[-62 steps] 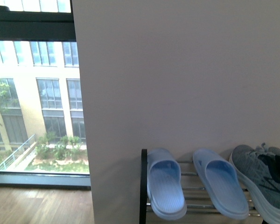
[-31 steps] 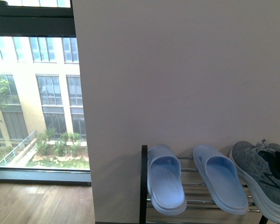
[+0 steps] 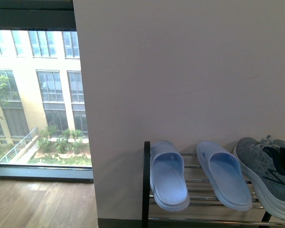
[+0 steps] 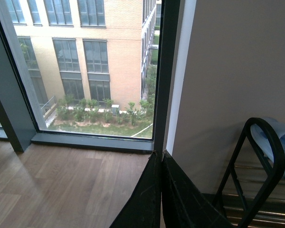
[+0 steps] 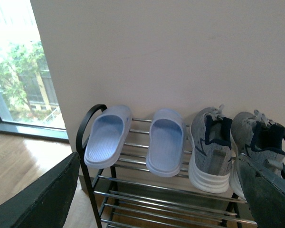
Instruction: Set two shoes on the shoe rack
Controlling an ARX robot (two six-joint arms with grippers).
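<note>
Right gripper point(image 5: 152, 199) gapes wide, empty — left gripper point(image 4: 160, 190) is pressed closed on nothing; both grey sneakers point(image 5: 210, 147) point(image 5: 259, 147) sit on the shoe rack point(image 5: 88, 123) beside blue slippers point(image 5: 165, 140).

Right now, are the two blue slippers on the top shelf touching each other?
Apart. The right wrist view shows chrome bars and wall between the left slipper and the right slipper; the front view shows the same gap.

Front view: the shoe rack point(image 3: 146, 190) runs off the frame at five o'clock, and one grey sneaker point(image 3: 268, 173) is cut at the three o'clock edge. The second sneaker point(image 5: 256, 142) sits partly behind the right hand's finger point(image 5: 268, 197).
</note>
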